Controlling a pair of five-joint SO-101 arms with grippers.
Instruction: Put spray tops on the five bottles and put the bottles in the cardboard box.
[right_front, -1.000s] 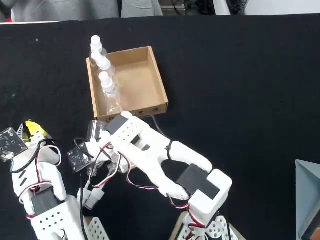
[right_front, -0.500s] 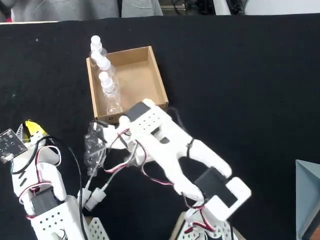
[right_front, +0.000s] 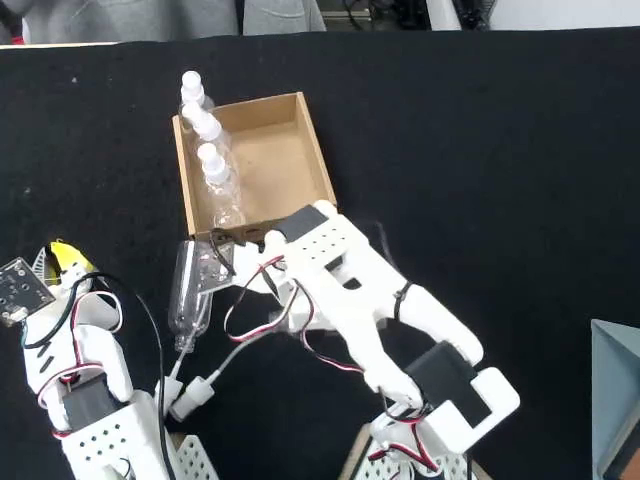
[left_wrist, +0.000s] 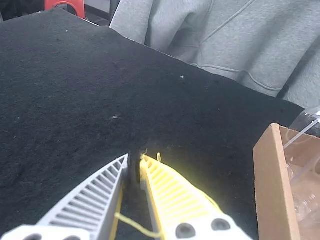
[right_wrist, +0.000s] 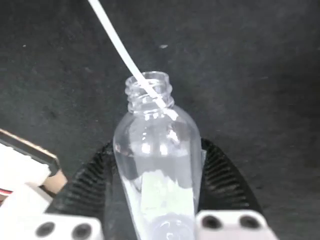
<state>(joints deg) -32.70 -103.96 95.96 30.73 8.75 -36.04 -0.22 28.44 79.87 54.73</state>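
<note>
I have the clear plastic bottle (right_wrist: 150, 107) clamped in the right gripper (right_wrist: 158, 155). The black jaws are spread to the width of its body and press on both flanks, high on the bottle just below its shoulder.

In the overhead view the bottle (right_front: 189, 300) sits left of centre, just below the lower-left corner of the open cardboard box (right_front: 322, 170). Its long axis runs nearly up and down the frame. The base is toward the box and the open neck points at the lower-left. I cannot tell whether it touches the black table cover (right_front: 480, 150).

A thin white tube (right_wrist: 117, 42) runs down into the neck, but I cannot make out its spray head.

I judge the bottle empty and very light, with thin, slick walls that would dent if I squeezed harder. A gentle hold on the straight body, below the shoulder, looks safest and keeps the threads free.

Three capped bottles (right_front: 214, 170) line the box's left wall.

The left gripper (left_wrist: 134, 161) hovers above the table at the left, its grey and yellow jaws all but closed on nothing.
</note>
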